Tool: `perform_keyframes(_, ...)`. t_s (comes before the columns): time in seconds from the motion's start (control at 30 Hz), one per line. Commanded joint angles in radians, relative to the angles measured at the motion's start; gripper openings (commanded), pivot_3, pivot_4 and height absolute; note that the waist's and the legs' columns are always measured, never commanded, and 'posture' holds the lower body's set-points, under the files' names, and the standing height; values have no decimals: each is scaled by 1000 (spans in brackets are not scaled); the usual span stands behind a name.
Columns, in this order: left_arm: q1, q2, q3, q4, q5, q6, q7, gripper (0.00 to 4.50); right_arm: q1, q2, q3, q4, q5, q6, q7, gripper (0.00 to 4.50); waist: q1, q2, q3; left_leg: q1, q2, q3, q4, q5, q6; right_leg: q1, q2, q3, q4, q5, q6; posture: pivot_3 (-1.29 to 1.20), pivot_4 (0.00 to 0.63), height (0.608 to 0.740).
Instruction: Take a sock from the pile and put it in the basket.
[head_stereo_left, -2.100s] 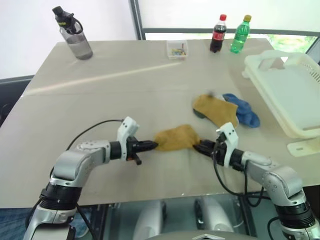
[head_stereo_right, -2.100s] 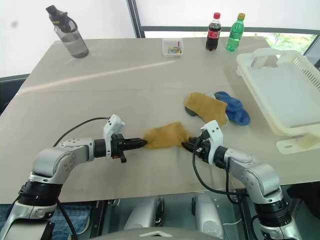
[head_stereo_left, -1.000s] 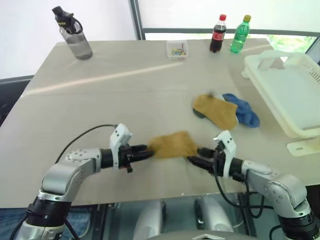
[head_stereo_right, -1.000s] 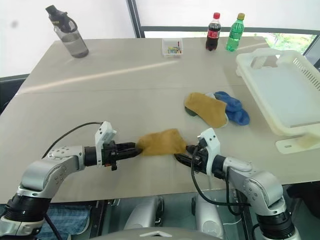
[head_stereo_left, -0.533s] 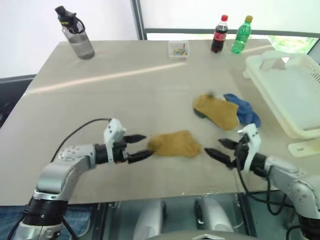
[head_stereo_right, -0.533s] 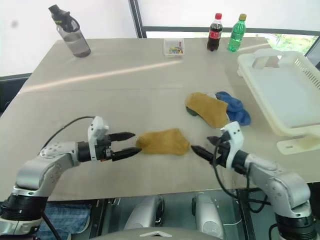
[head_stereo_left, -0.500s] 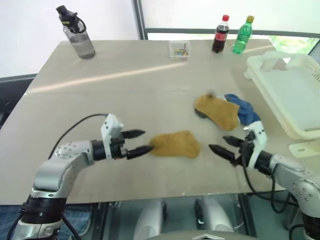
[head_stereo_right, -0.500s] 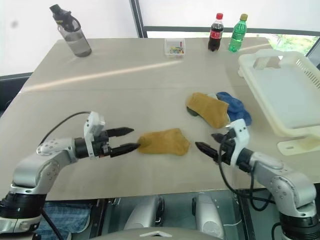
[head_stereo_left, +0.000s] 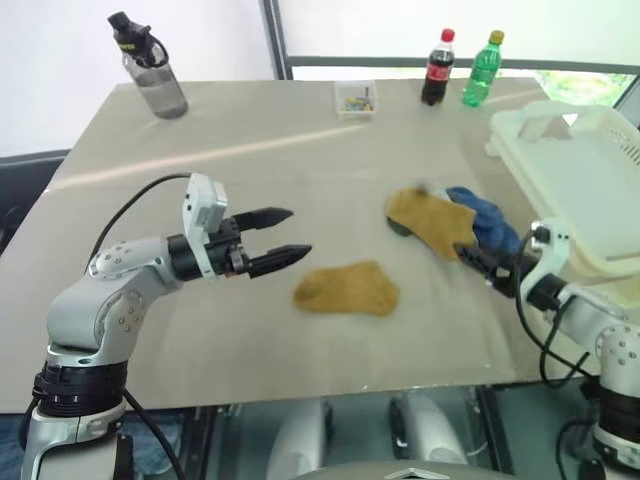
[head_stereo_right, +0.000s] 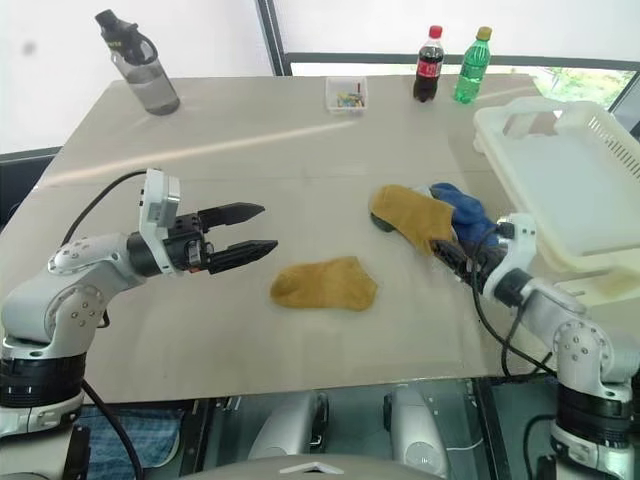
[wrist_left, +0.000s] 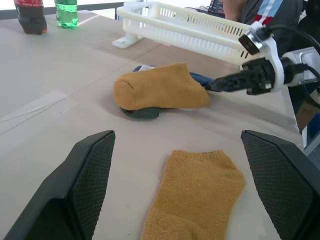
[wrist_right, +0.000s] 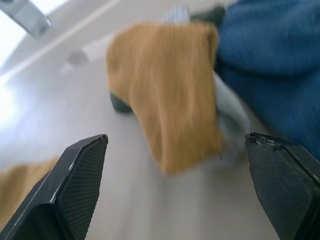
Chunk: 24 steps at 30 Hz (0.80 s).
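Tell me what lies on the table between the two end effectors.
One flat mustard-yellow sock lies between the open left end effector and the open right end effector, with bare table around it. The left eye view shows this.

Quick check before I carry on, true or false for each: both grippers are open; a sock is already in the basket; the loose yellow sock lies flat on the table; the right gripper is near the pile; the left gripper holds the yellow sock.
1. Both grippers are open: true. The left gripper and right gripper both have their fingers spread.
2. A sock is already in the basket: false. No sock shows in it.
3. The loose yellow sock lies flat on the table: true.
4. The right gripper is near the pile: true. It points at it from close by.
5. The left gripper holds the yellow sock: false. It hangs empty above the table, apart from the sock.
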Motion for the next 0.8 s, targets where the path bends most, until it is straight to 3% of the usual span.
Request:
perform_keyframes(0.03, -6, 4, 7, -38, -14, -8, 1, 4255, -17, 15, -29, -6, 49, 12, -32, 4500, 5, 0, 0, 0, 0, 0, 0, 0, 0, 0, 0, 0, 0, 0, 0, 0, 150, 740)
perform_keyframes(0.13, -8, 3, 5, -37, -13, -10, 0, 4255, -15, 23, -12, -7, 56, 24, -44, 4500, 6, 0, 0, -1, -1, 0, 0, 0, 0, 0, -1, -1, -1, 0, 0, 0, 150, 740)
perform_keyframes(0.17, -8, 3, 4, -37, -13, -10, 0, 4362, -12, 22, -4, -7, 50, 26, -47, 3989, 5, 0, 0, -1, -1, 0, 0, 0, 0, 0, -1, 0, -1, 0, 0, 0, 150, 740)
perform_keyframes(0.37, -6, 6, 1, -33, -8, -14, -5, 4362, -1, 19, 17, -4, 30, 19, -48, 3989, 4, 0, 0, -1, 0, 0, 0, 0, 0, 0, -1, 0, 0, 0, 0, 0, 150, 740)
perform_keyframes(0.47, -5, 4, -7, -28, 0, -18, -5, 4362, 4, 13, 26, -4, 21, 17, -38, 3140, 4, 0, 0, 0, 0, 0, 0, 0, 0, 0, -1, 0, 0, 0, 0, 0, 150, 740)
perform_keyframes(0.6, -4, 7, -11, -26, 2, -19, -11, 4362, 11, 11, 41, -12, 15, 18, -27, 1357, 4, 0, 0, -1, 0, 0, 0, 0, 0, 0, -1, 0, 0, 0, 0, 0, 150, 740)
perform_keyframes(0.7, -3, 10, -12, -26, 3, -18, -14, 4362, 17, 11, 48, -22, 19, 21, -26, 321, 4, 0, 0, -1, 0, 0, 0, 0, 0, 0, -1, 0, 0, 0, 0, 0, 150, 740)
perform_keyframes(0.8, -3, 11, -14, -25, 4, -17, -17, 4362, 24, 10, 51, -27, 25, 25, -26, 321, 4, 0, 0, -1, 0, 0, 0, 0, 0, 0, -1, 0, 0, 0, 0, 0, 150, 740)
